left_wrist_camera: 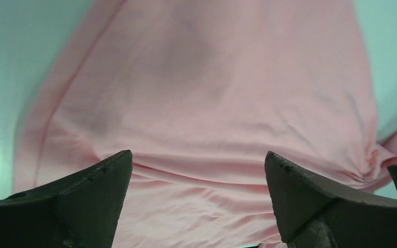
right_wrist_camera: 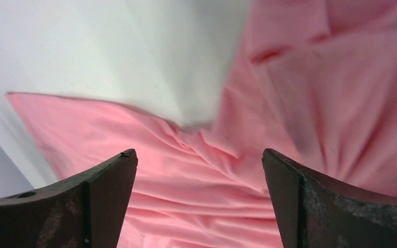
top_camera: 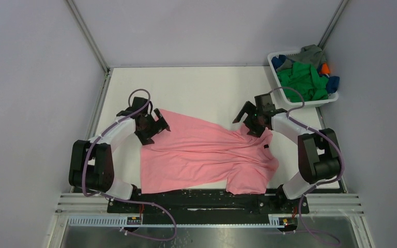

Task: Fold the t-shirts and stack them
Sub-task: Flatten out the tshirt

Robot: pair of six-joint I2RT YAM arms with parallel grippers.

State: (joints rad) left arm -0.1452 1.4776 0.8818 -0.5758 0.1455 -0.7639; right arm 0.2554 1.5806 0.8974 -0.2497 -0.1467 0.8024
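Note:
A salmon pink t-shirt (top_camera: 201,152) lies spread and wrinkled on the white table between the arms. My left gripper (top_camera: 155,124) is open just above its far left corner; the cloth fills the left wrist view (left_wrist_camera: 212,93) between the spread fingers. My right gripper (top_camera: 249,118) is open above the shirt's far right bunched part; the right wrist view shows the creased pink cloth (right_wrist_camera: 201,175) below the spread fingers. Neither gripper holds anything. Green (top_camera: 304,80), grey (top_camera: 308,52), blue (top_camera: 278,62) and orange (top_camera: 324,67) shirts lie heaped in the basket.
A white plastic basket (top_camera: 281,85) stands at the table's far right corner, close behind my right arm. Bare white table (top_camera: 201,90) lies beyond the pink shirt. Grey walls enclose the table on three sides.

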